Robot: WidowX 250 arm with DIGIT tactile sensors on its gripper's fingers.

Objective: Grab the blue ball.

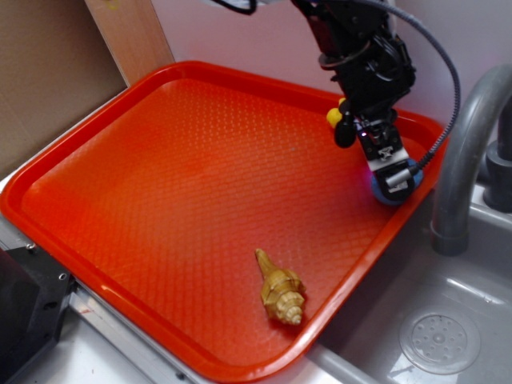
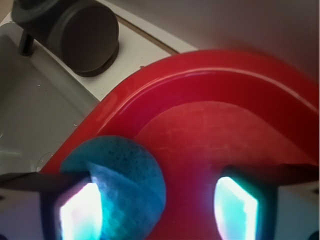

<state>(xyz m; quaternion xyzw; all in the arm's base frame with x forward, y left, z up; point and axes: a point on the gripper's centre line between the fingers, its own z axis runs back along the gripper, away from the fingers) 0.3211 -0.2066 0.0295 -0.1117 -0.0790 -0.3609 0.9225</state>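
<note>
The blue ball (image 2: 132, 172), dimpled with a thin seam, lies in the tray's far right corner by the rim. In the wrist view it rests against the glowing left finger pad (image 2: 79, 214), and a wide stretch of red tray separates it from the right pad (image 2: 236, 205). My gripper (image 2: 157, 205) is open and straddles the ball. In the exterior view the gripper (image 1: 386, 172) points down over the ball (image 1: 376, 192), whose top is hidden behind a finger.
The red tray (image 1: 200, 168) holds a yellow duck toy (image 1: 334, 117) just behind the gripper and a tan spiral shell (image 1: 280, 292) near the front. A sink with a grey faucet (image 1: 460, 160) and drain (image 1: 438, 340) borders the tray's right rim.
</note>
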